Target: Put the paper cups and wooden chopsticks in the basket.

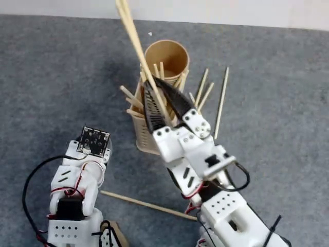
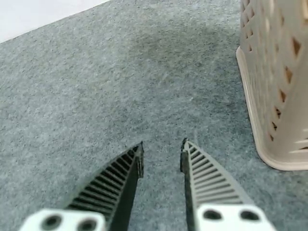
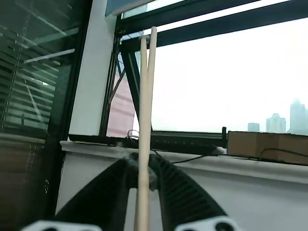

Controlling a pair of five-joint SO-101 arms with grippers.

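A stack of paper cups [image 1: 165,57] appears to stand in the basket [image 1: 141,136], and several wooden chopsticks [image 1: 134,99] poke out of it, too crowded to count. Above the basket, the right hand [image 1: 150,82] pinches a held pair [image 3: 146,96] pointing upward. At least two lie loose on the grey surface [image 1: 51,77]: a long stick [image 1: 222,103] beside the basket and a near stick [image 1: 149,205] by the arm bases. The left hand [image 2: 162,144] hangs spread and empty beside the basket. By my judgement the task is well along but unfinished.

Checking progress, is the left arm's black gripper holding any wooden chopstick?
No, the black left gripper stands open over bare grey carpet, holding nothing.
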